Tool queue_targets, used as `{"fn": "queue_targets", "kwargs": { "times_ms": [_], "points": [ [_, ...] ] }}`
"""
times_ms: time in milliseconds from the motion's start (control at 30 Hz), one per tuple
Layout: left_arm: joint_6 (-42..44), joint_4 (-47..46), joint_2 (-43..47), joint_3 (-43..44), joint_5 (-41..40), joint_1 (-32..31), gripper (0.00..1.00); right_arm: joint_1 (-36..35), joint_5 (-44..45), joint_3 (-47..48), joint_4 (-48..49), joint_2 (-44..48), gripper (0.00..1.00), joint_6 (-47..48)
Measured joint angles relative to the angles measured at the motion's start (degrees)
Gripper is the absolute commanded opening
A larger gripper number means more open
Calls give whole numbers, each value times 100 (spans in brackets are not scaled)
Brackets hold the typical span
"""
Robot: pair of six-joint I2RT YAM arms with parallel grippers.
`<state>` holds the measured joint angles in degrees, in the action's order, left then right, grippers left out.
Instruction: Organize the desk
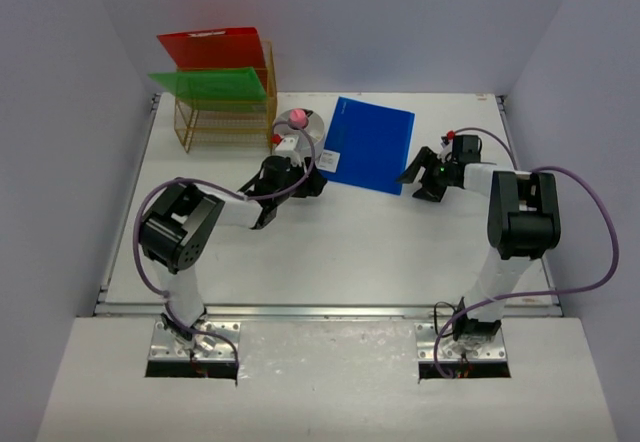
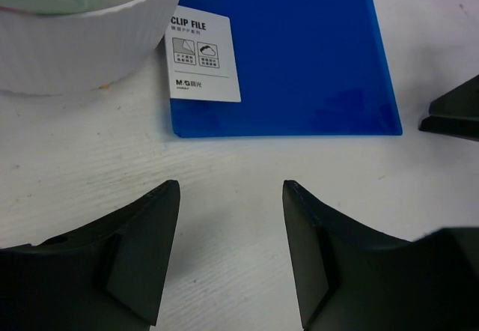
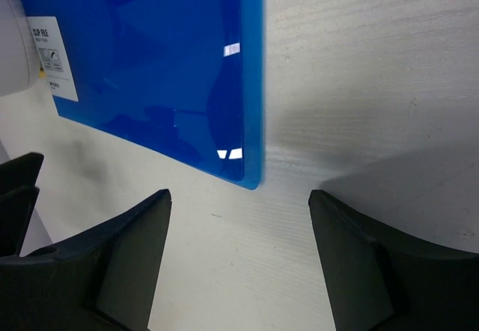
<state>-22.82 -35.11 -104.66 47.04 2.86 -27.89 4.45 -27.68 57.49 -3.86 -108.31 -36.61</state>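
Observation:
A blue clip file (image 1: 368,145) with a white label lies flat on the white desk (image 1: 330,247) near its back middle. My left gripper (image 1: 312,184) is open and empty, low over the desk, just short of the file's near left edge (image 2: 284,114). My right gripper (image 1: 418,182) is open and empty, low over the desk, just short of the file's near right corner (image 3: 251,177). The right gripper's black tips also show at the right edge of the left wrist view (image 2: 453,114).
A white ribbed bowl (image 1: 300,124) with a pink and green thing in it stands against the file's left side; it also shows in the left wrist view (image 2: 82,46). A gold wire rack (image 1: 225,112) at the back left holds a red folder (image 1: 212,47) and a green folder (image 1: 212,84). Pale walls enclose the desk.

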Motion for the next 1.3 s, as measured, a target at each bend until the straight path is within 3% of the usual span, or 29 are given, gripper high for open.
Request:
{"fn": "queue_targets", "kwargs": {
  "times_ms": [433, 667, 833, 1300],
  "points": [
    [91, -24, -1267, 937, -722, -386, 52, 72, 2, 175, -240, -9, 76, 116],
    [141, 65, -1312, 1098, -1138, -447, 53, 72, -3, 254, -277, -50, 76, 124],
    [163, 186, -1312, 1181, -1396, -455, 61, 72, -3, 256, -290, -55, 78, 124],
    [244, 332, -1424, 1302, -1368, -420, 58, 78, -49, 296, -397, -79, 79, 124]
  ]
}}
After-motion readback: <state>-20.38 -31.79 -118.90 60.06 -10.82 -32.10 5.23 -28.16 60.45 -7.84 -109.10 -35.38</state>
